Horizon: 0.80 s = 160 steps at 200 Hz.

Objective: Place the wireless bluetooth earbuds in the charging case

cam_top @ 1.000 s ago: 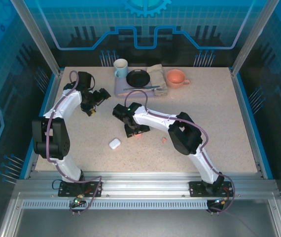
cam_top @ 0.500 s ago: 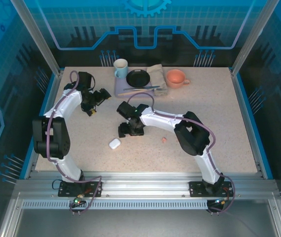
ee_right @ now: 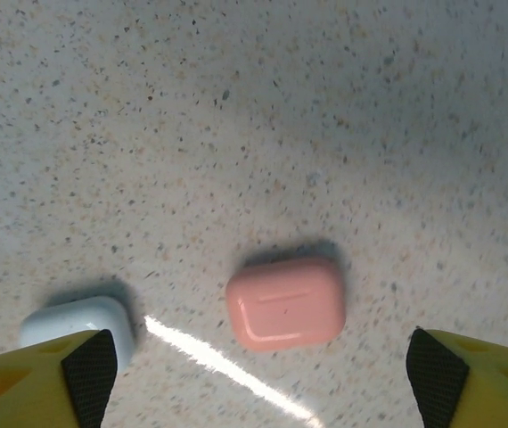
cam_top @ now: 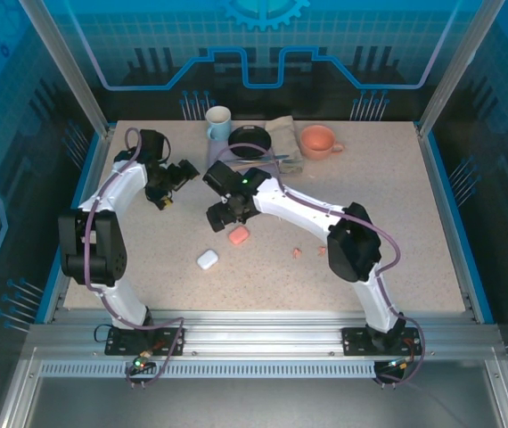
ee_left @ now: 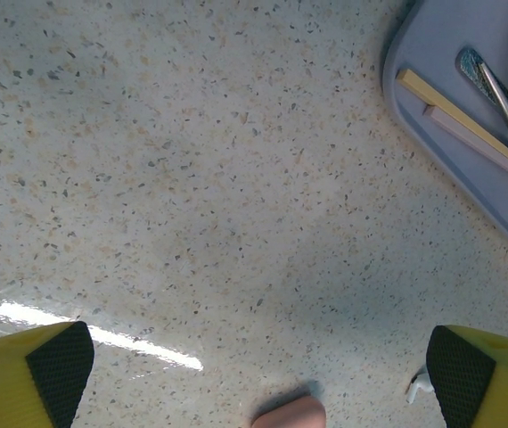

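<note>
A closed salmon-pink charging case (ee_right: 285,303) lies flat on the table (cam_top: 397,205), just in front of my right gripper (ee_right: 263,374), whose jaws stand open and apart from it. In the top view the pink case (cam_top: 238,235) sits right below the right gripper (cam_top: 221,214). A white case (cam_top: 207,259) lies to its lower left, and in the right wrist view this white case (ee_right: 80,323) is partly behind my left finger. Two pink earbuds (cam_top: 297,253) lie loose further right. My left gripper (ee_left: 258,370) hangs open over bare table, with a small white earbud (ee_left: 419,385) by its right finger and a salmon-pink rounded piece (ee_left: 290,415) cut off at the bottom edge.
At the back stands a lilac tray (cam_top: 223,160) with a black plate (cam_top: 249,140) and chopsticks, a light blue mug (cam_top: 218,123), a folded cloth (cam_top: 285,134) and an orange cup (cam_top: 318,141). The tray's corner (ee_left: 468,116) shows in the left wrist view.
My right gripper has opened wider, let go of the pink case and risen, shifting slightly back and left. The case now lies uncovered on the table. The left arm has stayed put.
</note>
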Available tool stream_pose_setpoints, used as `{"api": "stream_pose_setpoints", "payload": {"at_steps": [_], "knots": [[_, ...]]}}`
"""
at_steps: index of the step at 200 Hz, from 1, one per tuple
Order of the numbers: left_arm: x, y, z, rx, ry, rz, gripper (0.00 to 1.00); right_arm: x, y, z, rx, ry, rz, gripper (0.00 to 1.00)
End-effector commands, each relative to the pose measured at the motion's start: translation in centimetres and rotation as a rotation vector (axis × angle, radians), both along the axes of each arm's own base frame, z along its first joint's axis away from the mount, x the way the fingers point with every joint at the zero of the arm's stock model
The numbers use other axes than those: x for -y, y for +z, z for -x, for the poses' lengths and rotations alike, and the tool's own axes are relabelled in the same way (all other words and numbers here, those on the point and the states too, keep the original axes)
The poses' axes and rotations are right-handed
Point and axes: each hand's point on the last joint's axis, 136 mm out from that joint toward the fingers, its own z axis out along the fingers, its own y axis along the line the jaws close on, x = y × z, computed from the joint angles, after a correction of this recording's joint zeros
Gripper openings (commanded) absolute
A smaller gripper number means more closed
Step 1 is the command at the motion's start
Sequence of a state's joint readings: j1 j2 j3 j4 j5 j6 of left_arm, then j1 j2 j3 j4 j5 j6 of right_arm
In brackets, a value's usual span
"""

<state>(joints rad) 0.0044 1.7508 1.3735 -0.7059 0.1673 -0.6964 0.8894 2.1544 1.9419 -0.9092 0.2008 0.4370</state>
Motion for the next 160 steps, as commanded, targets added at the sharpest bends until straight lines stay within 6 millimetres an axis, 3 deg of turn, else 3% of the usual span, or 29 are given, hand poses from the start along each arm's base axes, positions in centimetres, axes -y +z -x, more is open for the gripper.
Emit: {"api": "stream_pose_setpoints", "payload": {"at_steps": [1, 71, 160], "knots": [[-0.1, 1.3, -0.2, 0.017, -0.023, 0.007, 0.99, 1.3, -3.5, 0.0, -0.073, 0.122, 0.123, 0.90], [-0.3, 1.6, -0.4, 0.018, -0.013, 0.003, 0.99, 1.3, -8.2, 0.3, -0.193, 0.111, 0.158, 0.90], [-0.1, 1.2, -0.4, 0.011, -0.009, 0.015, 0.99, 1.2, -9.5, 0.5, -0.225, 0.109, 0.162, 0.81]]}}
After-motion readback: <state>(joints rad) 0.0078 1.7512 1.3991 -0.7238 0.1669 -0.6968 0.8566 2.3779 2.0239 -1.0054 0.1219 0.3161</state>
